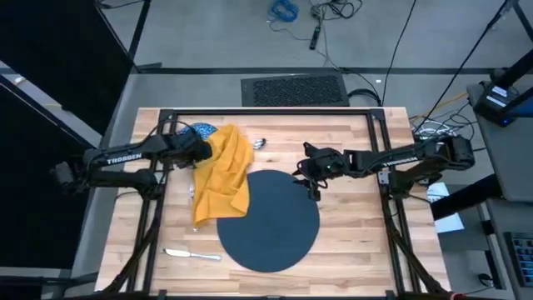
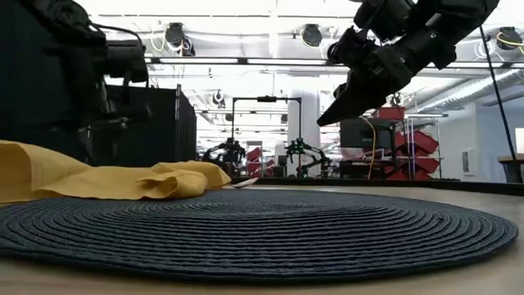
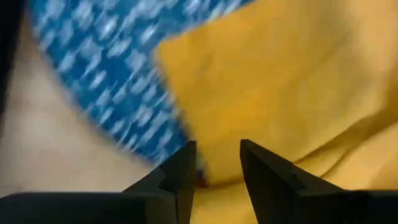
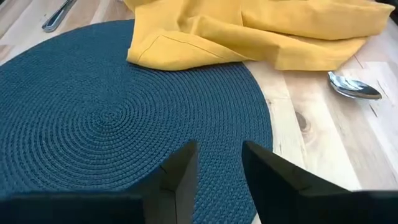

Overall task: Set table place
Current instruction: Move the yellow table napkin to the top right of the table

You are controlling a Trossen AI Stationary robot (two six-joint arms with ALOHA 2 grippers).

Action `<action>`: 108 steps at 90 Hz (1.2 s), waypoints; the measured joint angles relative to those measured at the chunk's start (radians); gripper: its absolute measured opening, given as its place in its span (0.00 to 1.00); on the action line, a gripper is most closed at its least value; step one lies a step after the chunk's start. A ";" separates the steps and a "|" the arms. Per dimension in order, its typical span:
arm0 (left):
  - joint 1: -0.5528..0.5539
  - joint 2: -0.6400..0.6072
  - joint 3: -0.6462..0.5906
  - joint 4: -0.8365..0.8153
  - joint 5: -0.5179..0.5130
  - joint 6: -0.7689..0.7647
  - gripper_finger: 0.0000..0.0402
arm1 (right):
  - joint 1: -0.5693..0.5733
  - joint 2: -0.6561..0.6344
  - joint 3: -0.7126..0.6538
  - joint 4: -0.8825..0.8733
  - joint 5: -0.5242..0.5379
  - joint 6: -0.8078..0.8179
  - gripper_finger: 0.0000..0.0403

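Right claw (image 1: 314, 185): fingers parted, empty, hovering over the mat's far right edge.
Knife (image 1: 192, 254): near left; thin, slippery, probably best pinched mid-handle.
Mat (image 1: 268, 219): woven, flat, centre.
Napkin (image 1: 222, 173): soft, light, drapes onto mat.
Left claw (image 1: 203, 152): fingers apart above napkin and bowl (image 1: 201, 131).
Bowl: far left, likely fragile.
Spoon (image 1: 259, 143): far, beside napkin.

Beyond my rig, a black floor grate (image 1: 294, 89) is lying beside loose cables (image 1: 310, 17), while red storage bins (image 2: 407, 152) are lining the workshop.
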 joint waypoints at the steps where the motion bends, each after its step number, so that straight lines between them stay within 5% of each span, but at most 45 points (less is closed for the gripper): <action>1: 0.000 0.000 0.000 0.012 -0.001 0.006 0.27 | 0.000 0.000 0.000 0.000 0.000 0.000 0.30; 20: -0.009 0.060 0.000 0.056 -0.010 0.102 0.27 | 0.000 0.000 0.000 0.011 0.000 0.041 0.30; 47: -0.043 0.082 0.018 0.358 0.029 0.418 0.27 | -0.010 0.128 0.050 0.262 -0.073 0.128 0.30; 75: -0.102 0.009 0.042 0.463 0.027 0.835 0.27 | -0.075 0.402 0.386 -0.033 -0.177 -0.180 0.30; 108: -0.218 -0.085 0.042 0.375 -0.006 0.909 0.27 | -0.127 0.642 0.835 -0.464 -0.167 -0.554 0.30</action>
